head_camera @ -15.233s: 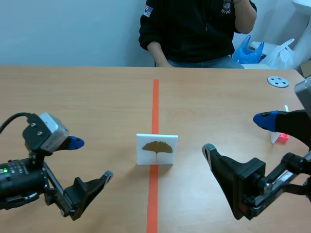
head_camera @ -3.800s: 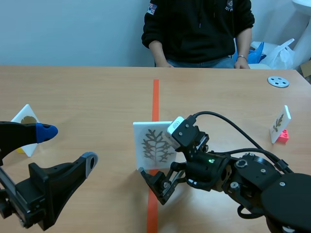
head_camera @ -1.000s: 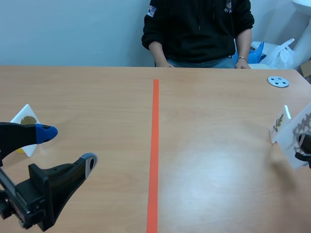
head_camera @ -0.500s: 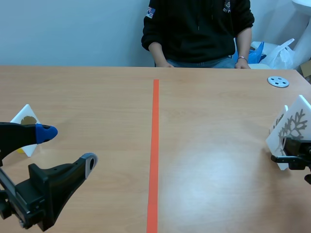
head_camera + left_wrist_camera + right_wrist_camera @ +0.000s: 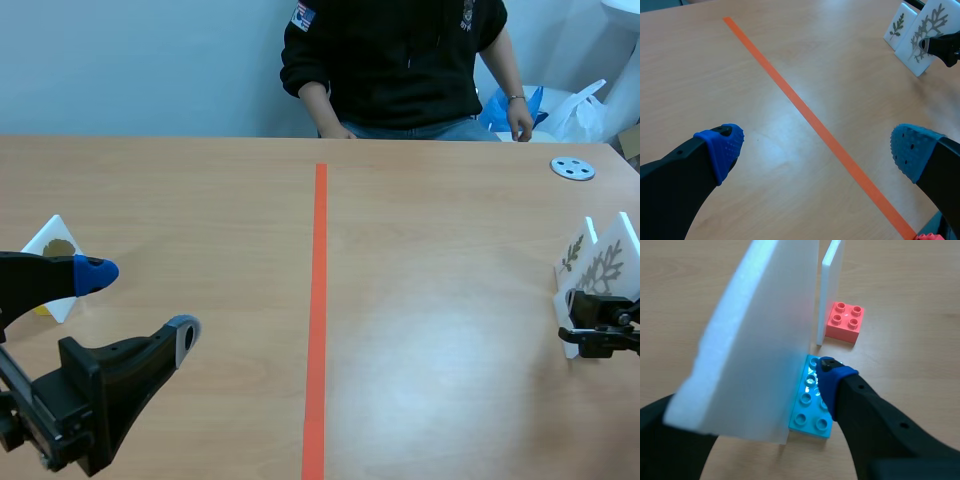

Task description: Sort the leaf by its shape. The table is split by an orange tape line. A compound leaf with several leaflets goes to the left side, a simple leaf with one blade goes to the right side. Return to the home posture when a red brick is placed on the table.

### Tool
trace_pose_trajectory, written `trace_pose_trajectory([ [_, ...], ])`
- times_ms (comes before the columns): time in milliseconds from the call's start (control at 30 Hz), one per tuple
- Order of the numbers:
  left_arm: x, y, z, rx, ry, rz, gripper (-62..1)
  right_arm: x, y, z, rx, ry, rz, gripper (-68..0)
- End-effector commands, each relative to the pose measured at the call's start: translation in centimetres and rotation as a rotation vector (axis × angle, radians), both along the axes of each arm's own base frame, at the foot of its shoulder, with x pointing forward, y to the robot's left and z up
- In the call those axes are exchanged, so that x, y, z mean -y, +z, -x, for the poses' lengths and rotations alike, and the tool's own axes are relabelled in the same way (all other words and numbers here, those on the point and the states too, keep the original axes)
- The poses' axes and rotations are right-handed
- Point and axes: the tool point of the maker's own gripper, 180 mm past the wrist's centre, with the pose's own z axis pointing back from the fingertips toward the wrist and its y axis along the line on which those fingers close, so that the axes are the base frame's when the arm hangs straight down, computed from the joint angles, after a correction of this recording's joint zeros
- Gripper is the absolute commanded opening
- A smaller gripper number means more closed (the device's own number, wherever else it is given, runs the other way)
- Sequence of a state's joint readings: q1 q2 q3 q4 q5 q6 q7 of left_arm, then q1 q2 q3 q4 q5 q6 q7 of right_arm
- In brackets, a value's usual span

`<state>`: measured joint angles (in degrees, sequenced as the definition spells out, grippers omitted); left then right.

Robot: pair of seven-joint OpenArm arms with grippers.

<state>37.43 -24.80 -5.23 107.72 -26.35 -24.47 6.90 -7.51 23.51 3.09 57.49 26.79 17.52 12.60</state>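
Observation:
A white card with a branched, many-lobed leaf point(image 5: 604, 270) stands on a blue brick base point(image 5: 812, 407) at the table's far right, just in front of a second leaf card point(image 5: 572, 255). My right gripper point(image 5: 598, 335) is low at this card's foot, one finger on each side. Its blue pad point(image 5: 832, 377) stands a little off the card, over the blue base, so the gripper point(image 5: 760, 405) is open. Both cards also show in the left wrist view: the branched-leaf card point(image 5: 926, 30) and the second card point(image 5: 899, 25). My left gripper point(image 5: 140, 305) hangs open and empty at the near left, over bare table point(image 5: 817, 150).
The orange tape line point(image 5: 318, 300) runs down the middle of the table. A card with a ginkgo leaf point(image 5: 55, 250) stands at the far left. A red brick point(image 5: 845, 321) forms the second card's base. A grey disc point(image 5: 572, 168) lies at the back right. A person sits across the table.
The right gripper brought the branched-leaf card down upright beside the other card, and its fingers parted from it. The person's arm shifted. The left arm kept still.

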Motion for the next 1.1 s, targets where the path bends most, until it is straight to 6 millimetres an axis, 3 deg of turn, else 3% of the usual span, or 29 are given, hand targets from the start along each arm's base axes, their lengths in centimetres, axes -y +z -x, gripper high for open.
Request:
trace_pose_trajectory([
  [0, 0.2, 0.5, 0.0, 0.016, -0.007, 0.016, 1.4, 0.7, 1.7, -1.0, 0.053, -0.006, 0.015, -34.8],
  [200, 0.2, 0.5, 0.0, 0.016, -0.007, 0.016, 1.4, 0.2, 2.9, -1.4, 0.081, 0.012, 0.018, -28.1],
  [433, 0.2, 0.5, 0.0, 0.016, -0.007, 0.016, 1.4, 0.2, 6.1, -1.0, 0.131, 0.027, 0.053, -24.9],
  [533, 0.2, 0.5, 0.0, 0.016, -0.007, 0.016, 1.4, 0.2, 7.8, -0.5, 0.158, 0.036, 0.077, -20.2],
  [767, 0.2, 0.5, 0.0, 0.016, -0.007, 0.016, 1.4, -0.2, 13.0, 0.5, 0.214, 0.062, 0.155, -18.6],
  [933, 0.2, 0.5, 0.0, 0.016, -0.007, 0.016, 1.4, -2.2, 15.7, 1.8, 0.233, 0.127, 0.194, -18.6],
  [1067, 0.2, 0.5, 0.0, 0.015, -0.007, 0.016, 1.4, -5.3, 16.0, 3.4, 0.205, 0.241, 0.171, -18.6],
])
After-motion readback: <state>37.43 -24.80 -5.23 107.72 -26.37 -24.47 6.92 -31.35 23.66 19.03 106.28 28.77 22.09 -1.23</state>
